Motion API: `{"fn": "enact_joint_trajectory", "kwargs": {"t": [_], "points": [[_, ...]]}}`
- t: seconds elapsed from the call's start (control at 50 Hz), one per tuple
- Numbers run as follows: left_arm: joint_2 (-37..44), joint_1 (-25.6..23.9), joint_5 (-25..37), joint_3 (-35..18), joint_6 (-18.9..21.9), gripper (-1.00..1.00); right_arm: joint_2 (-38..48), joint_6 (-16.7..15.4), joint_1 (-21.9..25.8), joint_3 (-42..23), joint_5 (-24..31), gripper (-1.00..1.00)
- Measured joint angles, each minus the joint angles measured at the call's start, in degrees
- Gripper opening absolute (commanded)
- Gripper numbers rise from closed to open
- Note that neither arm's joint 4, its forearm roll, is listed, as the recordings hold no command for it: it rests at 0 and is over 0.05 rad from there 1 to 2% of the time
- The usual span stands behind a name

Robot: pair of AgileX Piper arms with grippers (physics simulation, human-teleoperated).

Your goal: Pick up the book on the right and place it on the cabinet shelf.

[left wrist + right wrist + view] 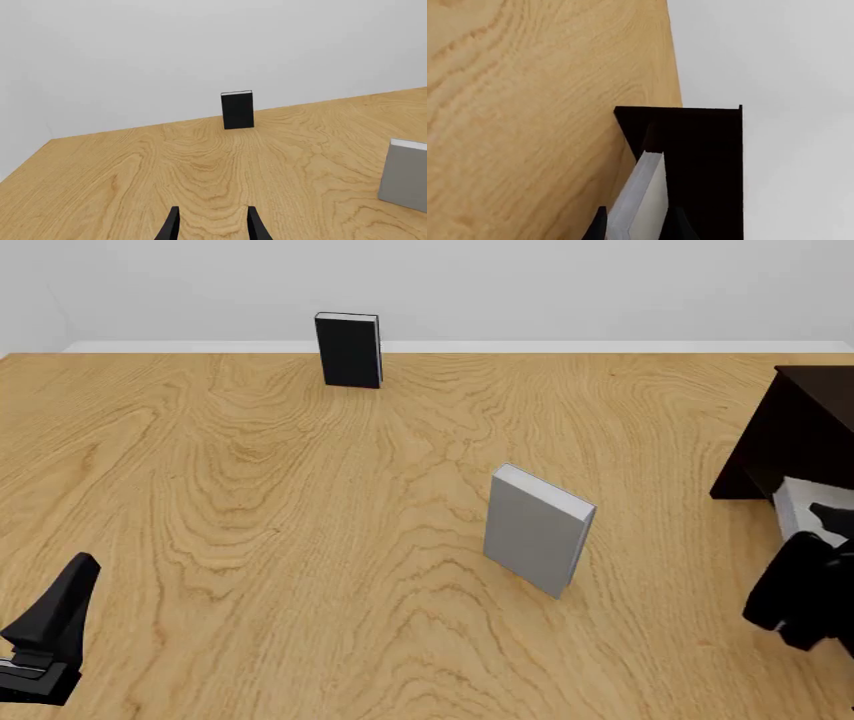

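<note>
My right gripper (638, 227) is shut on the book (642, 192), a light-grey hardcover with a white page block, held edge-on between the fingers. The book's far end reaches into the dark recess of the cabinet shelf (704, 150). In the front view the cabinet (795, 435) stands at the table's right edge. A pale patch of the book (801, 502) shows at its foot, above my right arm (801, 592). My left gripper (212, 226) is open and empty, low at the near left (54, 625).
A second grey book (537, 528) stands upright mid-table, also seen in the left wrist view (405, 175). A smaller black book (350, 350) stands at the far edge by the wall (237, 110).
</note>
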Motion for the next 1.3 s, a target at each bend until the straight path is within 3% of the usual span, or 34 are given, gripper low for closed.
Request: {"fn": "enact_joint_trajectory", "kwargs": {"t": [0.38, 1.3], "points": [[0.0, -0.1, 0.0, 0.0, 0.1, 1.00, -4.9, -0.1, -5.0, 0.2, 4.9, 1.00], [0.0, 0.0, -0.1, 0.0, 0.1, 1.00, -6.2, 0.3, -9.0, 1.2, 5.8, 1.00]]}}
